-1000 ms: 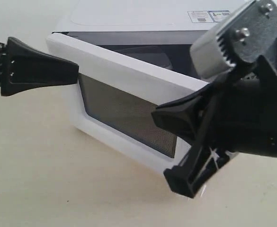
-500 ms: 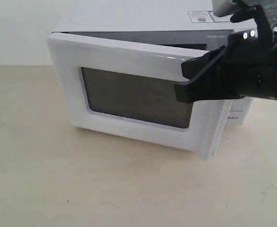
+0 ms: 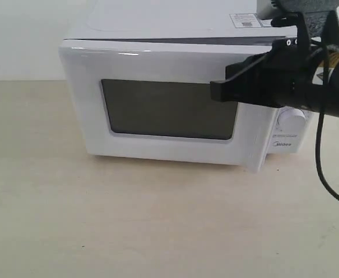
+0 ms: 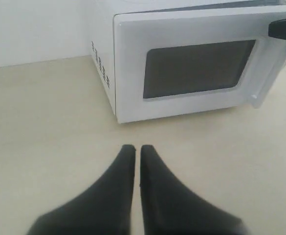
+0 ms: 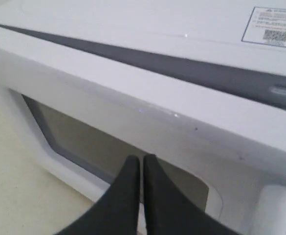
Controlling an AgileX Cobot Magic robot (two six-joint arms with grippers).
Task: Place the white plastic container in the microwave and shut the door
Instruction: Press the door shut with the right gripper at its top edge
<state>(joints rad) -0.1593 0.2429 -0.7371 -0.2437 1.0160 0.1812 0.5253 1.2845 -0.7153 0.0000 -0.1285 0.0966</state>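
The white microwave (image 3: 157, 23) stands on the beige table with its door (image 3: 82, 87) swung in against the front, flush or nearly so. Its dark window (image 3: 166, 110) shows nothing inside, so the white plastic container is hidden. My right gripper (image 3: 213, 91) is shut and empty, its tips at the door's upper right, above the white bar handle (image 3: 256, 147). In the right wrist view that gripper (image 5: 143, 157) points at the door (image 5: 108, 93) just over the window. My left gripper (image 4: 134, 147) is shut and empty, high over the table, well back from the door (image 4: 196, 68).
The beige table (image 3: 128, 220) stretches in front of the microwave. A white wall (image 3: 18, 35) rises behind. A dial (image 3: 291, 117) and the Midea logo (image 3: 282, 145) sit on the right panel. The right arm's black cable (image 3: 325, 174) hangs at the far right.
The door swung from well ajar to against the microwave's front, with the right gripper following it in. The left gripper left the exterior view.
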